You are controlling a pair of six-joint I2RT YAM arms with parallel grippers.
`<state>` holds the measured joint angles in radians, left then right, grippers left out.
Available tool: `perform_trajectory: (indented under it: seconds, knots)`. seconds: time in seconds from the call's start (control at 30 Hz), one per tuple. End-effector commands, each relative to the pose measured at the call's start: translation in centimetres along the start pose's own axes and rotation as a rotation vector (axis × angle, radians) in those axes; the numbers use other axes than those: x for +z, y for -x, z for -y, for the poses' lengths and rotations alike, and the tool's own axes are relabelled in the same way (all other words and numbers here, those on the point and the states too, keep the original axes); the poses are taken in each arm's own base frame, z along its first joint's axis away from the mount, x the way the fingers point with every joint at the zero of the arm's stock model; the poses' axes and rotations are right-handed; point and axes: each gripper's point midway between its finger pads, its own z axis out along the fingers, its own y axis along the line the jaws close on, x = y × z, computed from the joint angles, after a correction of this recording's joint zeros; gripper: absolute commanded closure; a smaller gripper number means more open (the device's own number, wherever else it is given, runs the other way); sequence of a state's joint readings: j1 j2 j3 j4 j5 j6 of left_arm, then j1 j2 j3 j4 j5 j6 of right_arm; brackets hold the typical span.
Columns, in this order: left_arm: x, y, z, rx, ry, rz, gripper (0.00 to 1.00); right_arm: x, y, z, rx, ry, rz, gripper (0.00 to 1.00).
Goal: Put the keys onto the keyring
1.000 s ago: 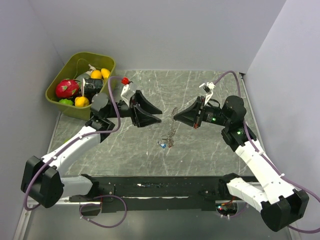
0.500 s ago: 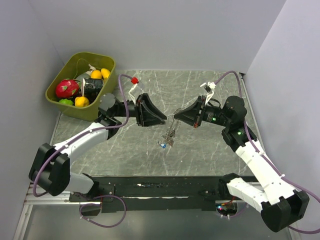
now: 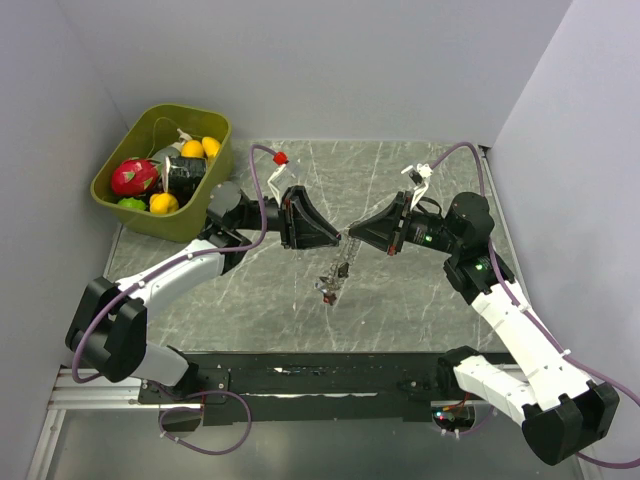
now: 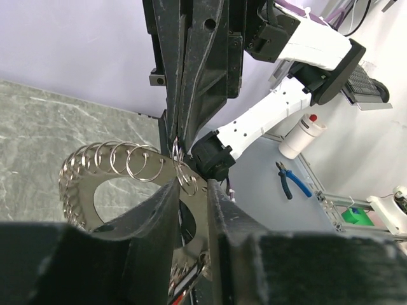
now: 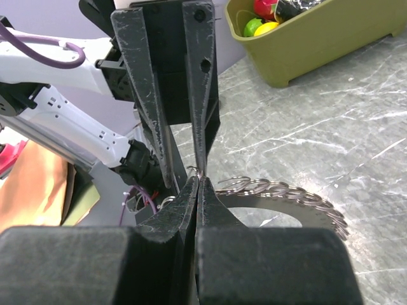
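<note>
Moved: keyring (image 3: 338,268) now met by left gripper (image 3: 333,240), which swung right.
Keyring: hanging mid-air between both tips.
Grip R: right gripper (image 3: 352,233) fingers together, pinching a ring loop.
Grip L: narrow gap, loop inside; clamped or not, cannot tell.
Meaning: likely two-handed hold for threading.

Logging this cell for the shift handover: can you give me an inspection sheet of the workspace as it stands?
Surface: grey marbled table.
Job's things: keyring held up between the two grippers, its edge strung with small metal loops; one tiny coloured key at its lower end, and whether it is attached or loose cannot be told.
Clutter: green bin holding fruit, at the far left corner.
Grippers: right gripper shut on a keyring loop; left gripper at the ring, grip unclear.
Cables: purple cables arching over the arms.
Surroundings: plain walls; pliers, a white bottle and other items seen beyond the table.
</note>
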<state>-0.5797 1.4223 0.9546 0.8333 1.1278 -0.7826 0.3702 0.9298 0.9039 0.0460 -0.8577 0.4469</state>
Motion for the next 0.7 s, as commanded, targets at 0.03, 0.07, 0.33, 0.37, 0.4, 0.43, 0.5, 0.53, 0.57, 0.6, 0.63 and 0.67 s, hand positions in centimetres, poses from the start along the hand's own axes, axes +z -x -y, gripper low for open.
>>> perform_trajectory:
  seconds: [0.03, 0.07, 0.33, 0.37, 0.4, 0.43, 0.5, 0.53, 0.57, 0.6, 0.63, 0.67]
  knots:
    - [0.7, 1.2, 0.8, 0.061, -0.037, -0.001, 0.79, -0.5, 2.4, -1.5, -0.094, 0.023, 0.073, 1.0]
    - [0.7, 0.9, 0.6, 0.048, -0.031, -0.012, 0.8, -0.5, 2.3, -1.4, -0.091, 0.022, 0.071, 1.0]
    - [0.9, 0.7, 0.2, 0.093, -0.002, -0.045, 0.99, -0.5, 2.4, -1.3, -0.091, 0.012, 0.078, 1.0]
    - [0.9, 0.8, 0.2, 0.104, 0.005, -0.048, 0.99, -0.6, 2.4, -1.3, -0.091, 0.009, 0.082, 1.0]
    - [0.8, 0.4, -0.2, 0.114, 0.026, -0.06, 0.99, -0.5, 2.3, -1.2, -0.085, 0.007, 0.079, 1.0]
    - [0.8, 0.8, 0.0, 0.139, 0.035, -0.059, 0.99, -0.4, 2.2, -1.1, -0.082, 0.005, 0.077, 1.0]
    - [0.8, 0.7, -0.5, 0.189, 0.087, -0.089, 0.99, -0.3, 2.0, -0.6, -0.065, -0.008, 0.068, 1.0]
    - [0.7, 0.7, -0.7, 0.215, 0.102, -0.101, 0.99, -0.2, 1.9, -0.5, -0.061, -0.011, 0.064, 1.0]
    - [0.7, 0.6, -0.7, 0.233, 0.117, -0.113, 0.99, -0.2, 1.7, -0.2, -0.049, -0.018, 0.056, 1.0]
    - [0.7, 1.2, -0.8, 0.31, 0.14, -0.113, 0.99, -0.1, 1.6, 0.1, -0.04, -0.03, 0.053, 1.0]
    - [0.5, 0.8, -0.8, 0.305, 0.157, -0.133, 0.99, 0.1, 1.4, 0.4, -0.026, -0.04, 0.044, 0.97]
    - [0.5, 0.8, -0.9, 0.327, 0.167, -0.136, 0.99, 0.1, 1.4, 0.7, -0.017, -0.047, 0.038, 0.95]
